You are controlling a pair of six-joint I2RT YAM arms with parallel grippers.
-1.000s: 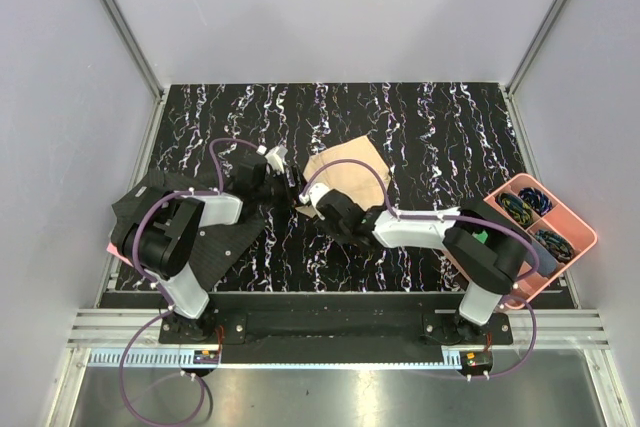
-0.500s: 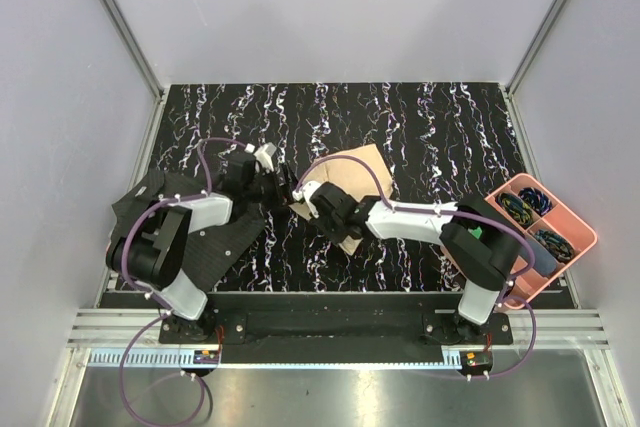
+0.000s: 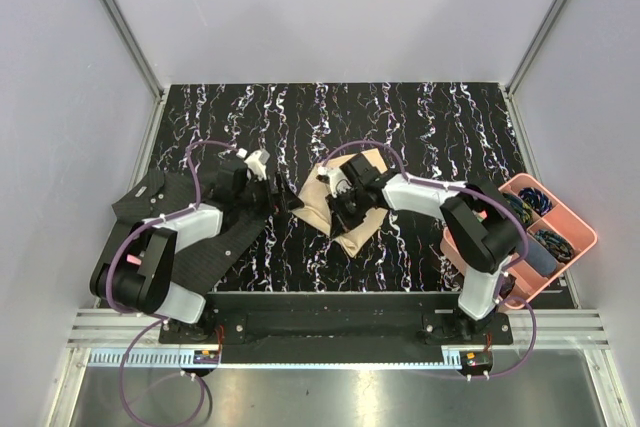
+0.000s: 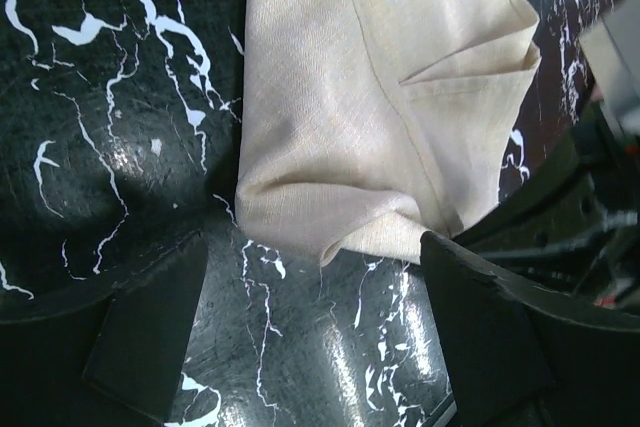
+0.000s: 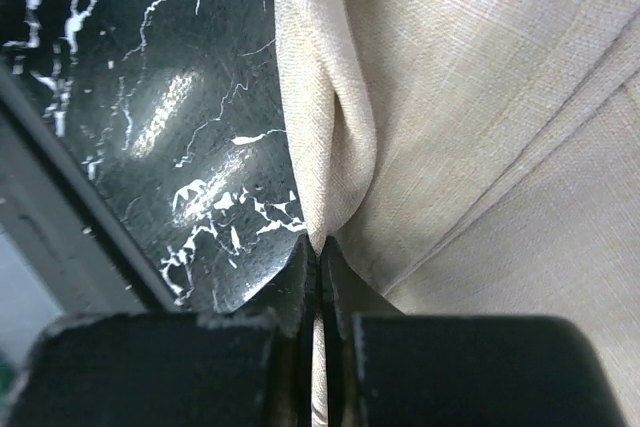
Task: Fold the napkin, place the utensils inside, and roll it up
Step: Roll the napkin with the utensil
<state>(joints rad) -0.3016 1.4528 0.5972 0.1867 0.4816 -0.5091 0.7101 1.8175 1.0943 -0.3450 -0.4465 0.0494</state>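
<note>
In the top external view, the napkin [image 3: 352, 235] lies partly folded on the dark marbled tabletop [image 3: 450, 127], between the two arms. The right gripper [image 3: 345, 205] sits over the napkin's middle. The left gripper [image 3: 287, 195] waits just beside its left edge, apart from the cloth. The black mat [image 3: 200, 242] lies well to the napkin's left and the pink tray [image 3: 578, 237] well to its right, both out of the way of the folding. In the left wrist view, the left gripper [image 4: 318, 292] is spread wide and holds nothing. A folded corner of the napkin [image 4: 380, 97] points into the gap and touches neither finger [image 4: 150, 332], which looks like a line-up to take that corner. In the right wrist view, the right gripper [image 5: 320, 257] is pressed together, pinching a raised ridge of the napkin [image 5: 480, 97] at the edge where the cloth meets the tabletop [image 5: 170, 117]. This grip probably serves to lift that layer and carry it across for a fold. The utensils show in no view, and whether cloth or an arm hides them cannot be told, so the task seems to be at the folding stage.
</note>
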